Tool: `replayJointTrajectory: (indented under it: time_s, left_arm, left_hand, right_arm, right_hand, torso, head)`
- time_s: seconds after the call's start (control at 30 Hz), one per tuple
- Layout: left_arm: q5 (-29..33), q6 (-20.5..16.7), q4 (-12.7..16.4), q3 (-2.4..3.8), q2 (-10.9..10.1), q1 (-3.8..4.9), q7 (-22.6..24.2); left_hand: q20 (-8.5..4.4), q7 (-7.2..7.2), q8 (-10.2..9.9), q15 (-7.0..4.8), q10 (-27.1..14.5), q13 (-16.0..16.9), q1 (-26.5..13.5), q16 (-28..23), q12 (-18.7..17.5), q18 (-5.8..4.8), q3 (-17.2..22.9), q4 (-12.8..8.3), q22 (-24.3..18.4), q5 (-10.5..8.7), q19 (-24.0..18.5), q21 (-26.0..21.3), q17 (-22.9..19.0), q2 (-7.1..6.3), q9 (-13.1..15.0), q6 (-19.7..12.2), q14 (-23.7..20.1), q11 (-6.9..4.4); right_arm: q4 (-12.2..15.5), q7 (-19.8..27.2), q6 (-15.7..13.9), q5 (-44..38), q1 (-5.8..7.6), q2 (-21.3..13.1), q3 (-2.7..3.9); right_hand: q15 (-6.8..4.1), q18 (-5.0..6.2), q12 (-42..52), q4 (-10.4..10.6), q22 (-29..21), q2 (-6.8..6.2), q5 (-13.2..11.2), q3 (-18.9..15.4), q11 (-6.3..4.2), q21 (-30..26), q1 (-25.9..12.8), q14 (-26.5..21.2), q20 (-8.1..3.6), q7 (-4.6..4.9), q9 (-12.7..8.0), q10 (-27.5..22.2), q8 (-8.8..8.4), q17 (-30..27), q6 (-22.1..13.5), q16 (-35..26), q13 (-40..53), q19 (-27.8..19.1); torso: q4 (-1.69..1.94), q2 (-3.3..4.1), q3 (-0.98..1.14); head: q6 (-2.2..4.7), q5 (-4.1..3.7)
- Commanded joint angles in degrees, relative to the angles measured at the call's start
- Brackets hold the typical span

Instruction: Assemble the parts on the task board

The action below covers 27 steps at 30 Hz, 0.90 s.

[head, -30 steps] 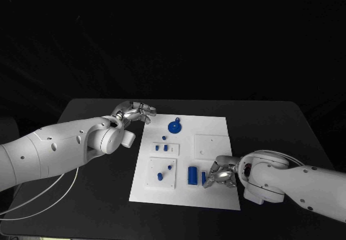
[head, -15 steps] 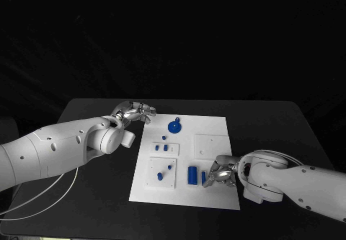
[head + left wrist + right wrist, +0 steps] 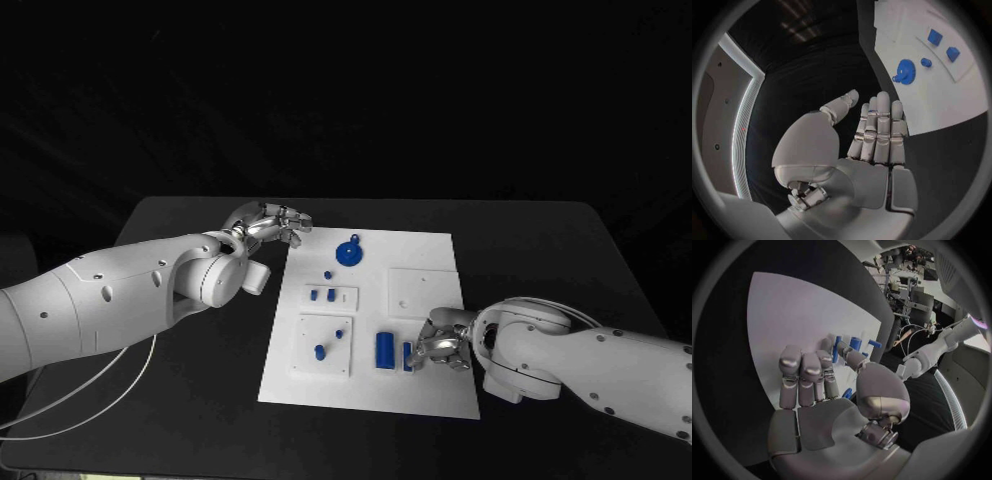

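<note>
The task board (image 3: 427, 262) lies flat in the middle of the black table (image 3: 548, 250), its long side running away from you. You can see two raised white squares on its left half and one on its right half.

Your left hand (image 3: 268, 222) hovers just off the board's far left corner, over bare table. In the left wrist view the hand (image 3: 873, 135) has its fingers straight and held together, thumb a little apart, and nothing in it.

Your right hand (image 3: 441, 345) sits over the board's near right part, fingers curled down at the board. The right wrist view shows this hand (image 3: 817, 385) bent over the white surface with small blue parts just past its fingertips; you cannot tell whether it has hold of one.

The blue gear (image 3: 349, 251) lies on the far part of the board, and it also shows in the left wrist view (image 3: 906, 69). The blue cylinder (image 3: 385, 350) lies near the board's front edge, just left of your right hand. A thin blue peg (image 3: 408, 354) rests between the cylinder and those fingers.
</note>
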Motion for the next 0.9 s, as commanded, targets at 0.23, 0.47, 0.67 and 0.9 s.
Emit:
replayJointTrajectory:
  time_s: [0.23, 0.47, 0.67, 0.9]
  left_arm:
    - [0.2, 0.8, 0.1, 0.03, 0.0, 0.04, 0.3]
    - [0.2, 0.7, 0.0, 0.03, 0.1, 0.04, 0.4]
    - [0.5, 0.5, -0.8, 0.02, 0.6, 0.04, 0.7]
    - [3.4, 0.6, -3.2, 0.02, 1.9, 0.04, 1.7]
  left_hand:
    - [-0.44, -0.05, 0.4, -0.03, -0.1, -0.1, -0.6, -0.3, 0.2, 0.64, -0.1, 0.4, 0.1, -0.12, 0.3, -0.2, 0.1, -0.02, -0.1, -0.5, 0.3, 0.23]
    - [-0.44, -0.05, 0.4, -0.03, -0.1, -0.1, -0.6, -0.4, 0.2, 0.64, -0.1, 0.4, 0.1, -0.12, 0.3, -0.2, 0.1, -0.01, -0.1, -0.5, 0.3, 0.23]
    - [-0.43, -0.05, 0.4, -0.03, -0.1, -0.1, -0.6, -0.4, 0.2, 0.63, -0.1, 0.4, 0.1, -0.13, 0.3, -0.2, 0.1, -0.04, -0.1, -0.5, 0.3, 0.23]
    - [-0.43, -0.06, 0.4, -0.03, 0.0, -0.1, -0.7, -0.4, 0.3, 0.62, -0.2, 0.5, 0.1, -0.14, 0.3, -0.3, 0.2, -0.13, -0.1, -0.5, 0.3, 0.21]
  right_arm:
    - [-0.5, -0.5, -0.7, -0.8, -0.34, -0.3, -0.2]
    - [-0.3, 1.3, -2.9, 2.1, -0.33, -1.7, -0.12]
    - [-2.5, 7.6, -4.7, 6.6, 0.91, -3.0, 1.33]
    - [-11.1, 21.4, -6.9, 14.3, 3.17, -1.4, 2.57]
  right_hand:
    - [-0.28, 3.45, -0.3, 0.4, 0.7, -1.16, -0.3, 0.6, 0.16, -0.2, -0.7, 0.0, 0.16, 0.58, -0.1, 0.3, -0.28, 0.1, 0.0, -0.1, 0.1, -0.1]
    - [-0.26, 3.45, -0.4, 1.3, 0.6, -5.46, -0.3, -0.1, 0.24, -0.2, -2.7, 0.0, 0.13, 0.67, -0.2, 0.2, -0.39, 0.0, -0.3, -0.2, 0.1, 0.0]
    - [-0.14, 3.45, -0.6, 3.0, 0.3, -8.81, -0.3, 0.1, 0.45, -0.8, -2.8, 0.0, -0.27, 0.91, -0.2, -0.3, -0.69, -0.4, -1.4, -0.8, 0.1, 0.0]
    - [0.17, 3.45, -0.5, 3.6, 0.1, -9.1, -0.2, 0.8, 0.85, -1.1, -0.9, 0.0, -0.62, 1.36, -0.2, -0.6, -1.33, -0.4, -3.0, -1.0, 0.3, 0.0]
  torso:
    - [-0.02, -0.04, -0.01]
    - [-0.02, -0.09, -0.03]
    - [-0.08, -0.29, -0.11]
    - [-0.27, -1.31, -0.46]
  head:
    - [0.06, -0.12]
    - [0.66, -0.26]
    - [2.42, -0.85]
    - [4.63, -1.59]
